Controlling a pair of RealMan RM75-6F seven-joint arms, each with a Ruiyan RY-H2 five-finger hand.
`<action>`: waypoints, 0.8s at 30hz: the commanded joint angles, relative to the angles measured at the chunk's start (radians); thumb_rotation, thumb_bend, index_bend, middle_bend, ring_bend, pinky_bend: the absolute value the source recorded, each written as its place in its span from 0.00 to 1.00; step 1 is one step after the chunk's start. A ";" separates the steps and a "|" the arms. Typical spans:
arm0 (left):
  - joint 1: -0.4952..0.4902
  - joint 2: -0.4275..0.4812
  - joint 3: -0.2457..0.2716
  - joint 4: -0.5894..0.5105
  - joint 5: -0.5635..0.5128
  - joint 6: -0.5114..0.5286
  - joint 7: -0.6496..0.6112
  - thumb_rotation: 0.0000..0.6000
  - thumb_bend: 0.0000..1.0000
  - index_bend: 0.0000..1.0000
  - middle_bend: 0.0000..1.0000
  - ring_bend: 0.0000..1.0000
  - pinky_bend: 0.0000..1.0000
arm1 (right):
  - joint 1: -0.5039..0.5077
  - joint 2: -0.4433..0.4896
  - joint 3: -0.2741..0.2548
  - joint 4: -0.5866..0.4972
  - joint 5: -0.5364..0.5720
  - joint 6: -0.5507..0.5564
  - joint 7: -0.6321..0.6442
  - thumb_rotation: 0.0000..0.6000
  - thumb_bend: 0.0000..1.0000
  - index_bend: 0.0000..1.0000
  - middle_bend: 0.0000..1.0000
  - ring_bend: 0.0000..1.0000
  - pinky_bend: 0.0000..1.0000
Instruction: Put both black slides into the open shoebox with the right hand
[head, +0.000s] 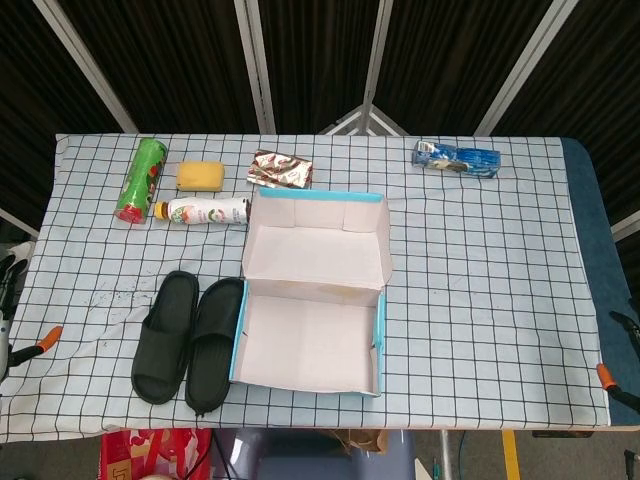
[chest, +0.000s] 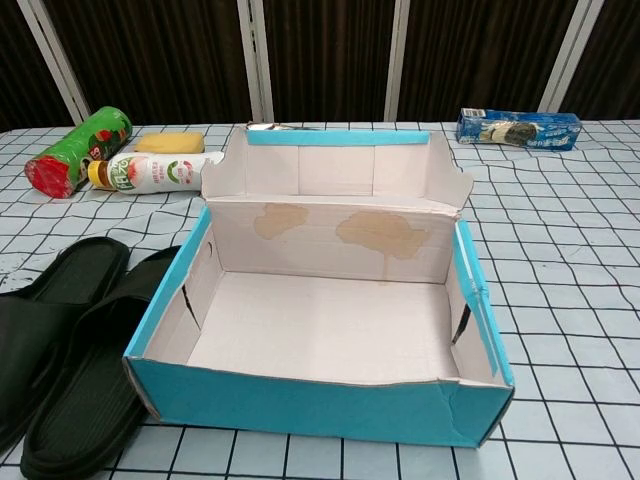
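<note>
Two black slides lie side by side on the checked tablecloth, left of the shoebox: the outer slide (head: 167, 337) (chest: 45, 330) and the inner slide (head: 215, 343) (chest: 100, 390), which touches the box's left wall. The open shoebox (head: 305, 345) (chest: 320, 405) is blue outside and white inside. It is empty, and its lid (head: 315, 245) is folded back away from me. Only the head view shows my hands.
Along the far side lie a green can (head: 141, 178), a yellow sponge (head: 200, 175), a white bottle (head: 205, 211), a brown packet (head: 281, 170) and a blue biscuit pack (head: 457, 157). My orange-tipped grippers are at the table's left and right edges.
</note>
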 joint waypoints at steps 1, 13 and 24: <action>0.001 0.001 0.001 -0.002 0.001 0.000 0.000 1.00 0.26 0.10 0.04 0.00 0.00 | 0.002 -0.009 0.003 0.008 -0.003 0.005 -0.002 1.00 0.35 0.18 0.07 0.05 0.00; 0.000 -0.001 0.001 -0.007 0.011 0.008 0.004 1.00 0.26 0.10 0.04 0.00 0.00 | 0.002 -0.030 0.010 0.029 -0.004 0.025 -0.004 1.00 0.35 0.11 0.07 0.05 0.00; -0.015 -0.005 0.070 -0.061 0.072 -0.057 0.060 1.00 0.17 0.08 0.04 0.00 0.00 | 0.002 -0.013 -0.001 0.015 -0.006 0.008 0.009 1.00 0.35 0.10 0.07 0.05 0.00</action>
